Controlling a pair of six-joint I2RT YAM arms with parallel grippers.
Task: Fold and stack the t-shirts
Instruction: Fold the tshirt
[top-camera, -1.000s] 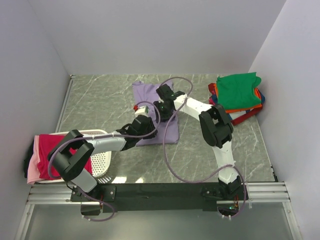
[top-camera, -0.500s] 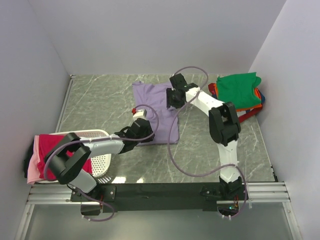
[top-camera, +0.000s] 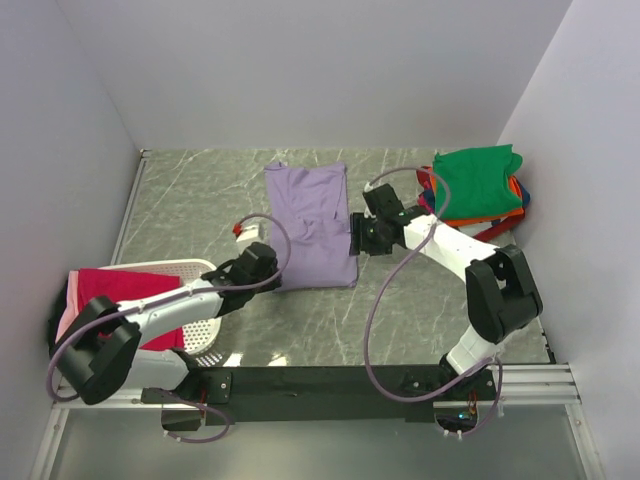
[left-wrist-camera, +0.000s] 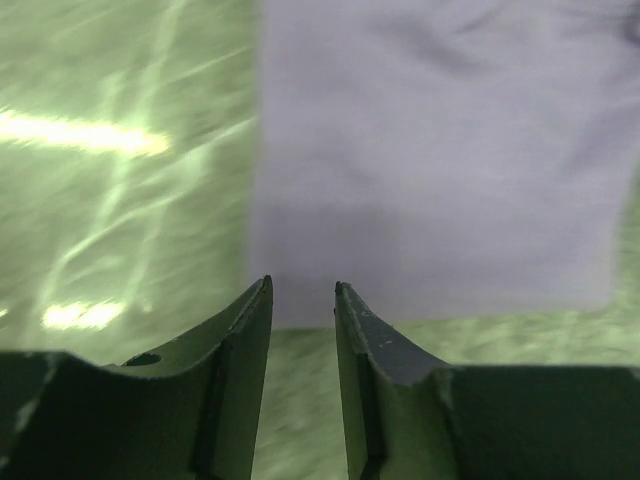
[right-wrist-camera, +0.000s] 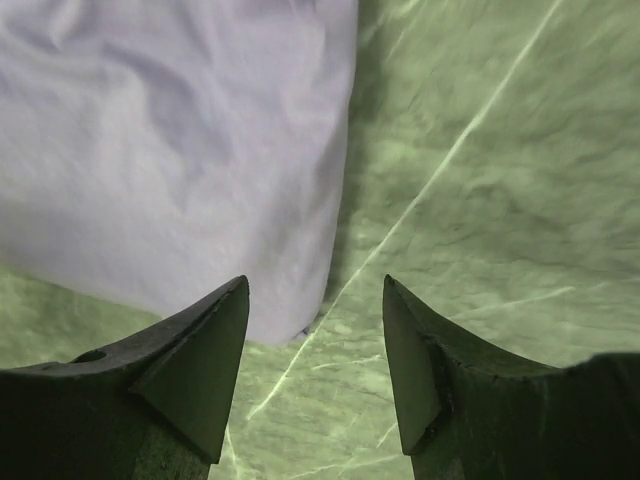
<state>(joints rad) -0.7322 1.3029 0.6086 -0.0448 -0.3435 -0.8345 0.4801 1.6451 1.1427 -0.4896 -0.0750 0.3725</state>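
The left gripper (left-wrist-camera: 302, 285) has its jaws only a narrow way apart, with nothing between them. The tips sit low over the surface (left-wrist-camera: 110, 200), just at the near left corner of the lavender t-shirt (left-wrist-camera: 440, 150). Whether they touch the hem I cannot tell, as that view is blurred.

The right gripper (right-wrist-camera: 315, 280) has its jaws spread wide and is also empty. It hangs over the near right corner of the same shirt, with the cloth edge running up between the two fingertips and bare marbled stone to the right of it.

From above, the lavender t-shirt (top-camera: 310, 215) lies flat in the middle of the surface as a long folded rectangle. The left gripper (top-camera: 270, 270) is at its near left side and the right gripper (top-camera: 358, 236) is at its right edge — one arm on either side.

Well to the right, against the wall, is a stack with a green t-shirt (top-camera: 478, 180) on top and an orange t-shirt (top-camera: 497, 214) showing beneath it.

At the near left stands a white perforated basket (top-camera: 203, 322). A magenta-red t-shirt (top-camera: 120, 298) is draped over its rim, and a pink t-shirt (top-camera: 64, 342) peeks out below that.
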